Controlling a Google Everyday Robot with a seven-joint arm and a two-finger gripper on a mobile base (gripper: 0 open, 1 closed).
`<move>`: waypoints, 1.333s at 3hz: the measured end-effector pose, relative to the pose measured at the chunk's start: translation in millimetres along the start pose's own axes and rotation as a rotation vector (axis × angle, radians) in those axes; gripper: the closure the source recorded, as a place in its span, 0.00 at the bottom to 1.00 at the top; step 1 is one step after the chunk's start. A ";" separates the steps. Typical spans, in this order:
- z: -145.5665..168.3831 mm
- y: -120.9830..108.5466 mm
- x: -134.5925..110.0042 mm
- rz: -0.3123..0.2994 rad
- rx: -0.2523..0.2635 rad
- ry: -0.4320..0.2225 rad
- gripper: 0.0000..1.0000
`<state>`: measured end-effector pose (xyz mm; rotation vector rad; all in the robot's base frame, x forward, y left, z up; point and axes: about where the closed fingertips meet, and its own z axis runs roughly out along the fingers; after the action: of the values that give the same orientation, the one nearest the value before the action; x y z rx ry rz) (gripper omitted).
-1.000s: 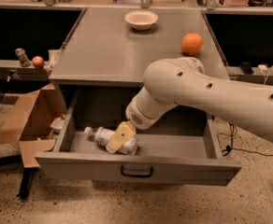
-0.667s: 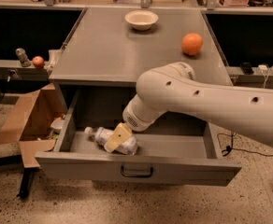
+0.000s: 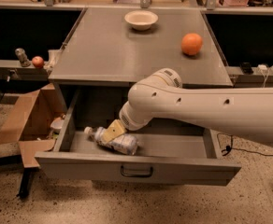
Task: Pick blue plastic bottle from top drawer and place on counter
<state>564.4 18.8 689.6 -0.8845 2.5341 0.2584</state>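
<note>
The top drawer (image 3: 136, 168) is pulled open under the grey counter (image 3: 108, 55). The blue plastic bottle (image 3: 120, 143) lies on its side at the drawer's left, white cap pointing left. My gripper (image 3: 110, 132) reaches down into the drawer from the right and sits right over the bottle's middle, its tan finger against the bottle. The finger hides part of the bottle.
A white bowl (image 3: 141, 19) and an orange (image 3: 191, 44) sit on the counter. An open cardboard box (image 3: 29, 120) stands on the floor left of the drawer. A small red apple (image 3: 37, 61) and a grey object rest on a ledge at left.
The arm has swung further left and lowered. The gripper stays at the bottle, which has not visibly moved.
</note>
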 end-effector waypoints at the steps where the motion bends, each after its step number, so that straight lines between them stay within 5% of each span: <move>1: 12.9 2.3 -3.7 0.039 0.003 -0.010 0.00; 4: 54.0 25.8 15.6 0.047 -0.023 0.088 0.00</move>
<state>556.0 47.3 635.3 -0.8631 2.6403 0.2693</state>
